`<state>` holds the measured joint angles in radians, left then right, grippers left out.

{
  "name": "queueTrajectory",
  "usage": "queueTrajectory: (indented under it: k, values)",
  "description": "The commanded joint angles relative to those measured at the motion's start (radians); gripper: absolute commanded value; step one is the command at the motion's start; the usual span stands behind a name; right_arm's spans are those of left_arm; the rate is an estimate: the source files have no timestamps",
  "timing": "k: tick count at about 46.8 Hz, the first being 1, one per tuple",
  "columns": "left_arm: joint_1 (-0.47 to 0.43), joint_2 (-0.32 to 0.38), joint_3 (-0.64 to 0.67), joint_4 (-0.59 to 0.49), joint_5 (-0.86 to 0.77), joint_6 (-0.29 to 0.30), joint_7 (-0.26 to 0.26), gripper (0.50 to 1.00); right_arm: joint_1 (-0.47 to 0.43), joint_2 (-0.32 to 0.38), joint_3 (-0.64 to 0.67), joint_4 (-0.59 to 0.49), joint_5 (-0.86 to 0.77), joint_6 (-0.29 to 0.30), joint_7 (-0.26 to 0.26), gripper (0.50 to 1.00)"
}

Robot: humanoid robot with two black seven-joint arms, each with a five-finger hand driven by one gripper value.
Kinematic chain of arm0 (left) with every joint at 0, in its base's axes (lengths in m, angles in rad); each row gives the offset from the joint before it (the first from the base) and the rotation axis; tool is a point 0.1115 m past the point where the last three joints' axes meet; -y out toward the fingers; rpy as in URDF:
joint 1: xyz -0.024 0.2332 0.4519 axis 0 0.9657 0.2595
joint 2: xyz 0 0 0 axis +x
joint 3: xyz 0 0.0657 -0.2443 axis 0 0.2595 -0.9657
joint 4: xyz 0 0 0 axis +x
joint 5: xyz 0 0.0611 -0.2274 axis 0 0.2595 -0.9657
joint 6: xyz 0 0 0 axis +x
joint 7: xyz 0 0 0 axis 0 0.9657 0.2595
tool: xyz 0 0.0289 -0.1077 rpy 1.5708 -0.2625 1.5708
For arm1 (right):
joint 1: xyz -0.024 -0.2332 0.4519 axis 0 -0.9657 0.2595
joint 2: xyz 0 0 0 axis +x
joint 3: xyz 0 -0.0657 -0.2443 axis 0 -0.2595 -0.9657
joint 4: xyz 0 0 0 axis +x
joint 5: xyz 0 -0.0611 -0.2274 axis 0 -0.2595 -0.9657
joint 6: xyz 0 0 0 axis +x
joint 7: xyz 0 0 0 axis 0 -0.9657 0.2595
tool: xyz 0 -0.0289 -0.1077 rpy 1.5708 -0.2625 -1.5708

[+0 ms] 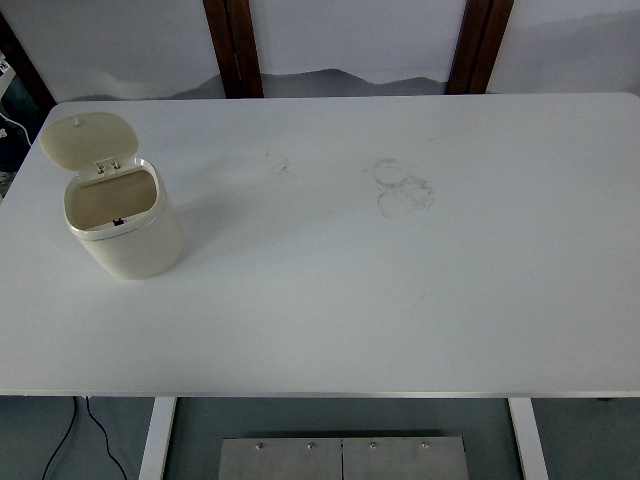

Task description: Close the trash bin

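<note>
white table (pixel 400 300), open trash bin (pixel 125 235) at left

The trash bin (pixel 122 222) shows only a shadowed inside, its bottom hidden; the table (pixel 400 300) legs are cut off below

1 trash bin (pixel 125 225), 1 table (pixel 400 300).

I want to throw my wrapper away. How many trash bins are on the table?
1. The trash bin stands on the left side of the white table, with its lid flipped open at the back. Nothing on the table could hide another.
</note>
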<state>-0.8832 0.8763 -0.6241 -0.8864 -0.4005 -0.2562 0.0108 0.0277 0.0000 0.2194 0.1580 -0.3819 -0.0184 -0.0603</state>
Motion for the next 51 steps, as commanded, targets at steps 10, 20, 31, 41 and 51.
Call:
queueTrajectory:
  k: [10, 20, 31, 41, 51]
  values:
    - [-0.008, 0.069, 0.105, -0.085, 0.006, 0.055, 0.001, 1.000, 0.000, 0.000, 0.000, 0.000, 0.000, 0.000, 0.000, 0.995]
    - [-0.062, 0.096, 0.171, -0.101, 0.086, 0.066, 0.003, 1.000, 0.000, 0.000, 0.000, 0.000, 0.000, 0.000, -0.001, 0.995]
    - [-0.146, 0.098, 0.254, -0.106, 0.095, 0.066, 0.075, 1.000, 0.000, 0.000, 0.000, 0.000, 0.000, 0.000, -0.001, 0.995]
    - [-0.227, 0.118, 0.359, -0.161, 0.095, 0.066, 0.135, 1.000, 0.000, 0.000, 0.000, 0.002, 0.000, 0.002, 0.000, 0.995]
    - [-0.336, 0.130, 0.448, -0.167, 0.095, 0.061, 0.238, 1.000, 0.000, 0.000, 0.000, 0.002, 0.000, 0.000, -0.001, 0.995]
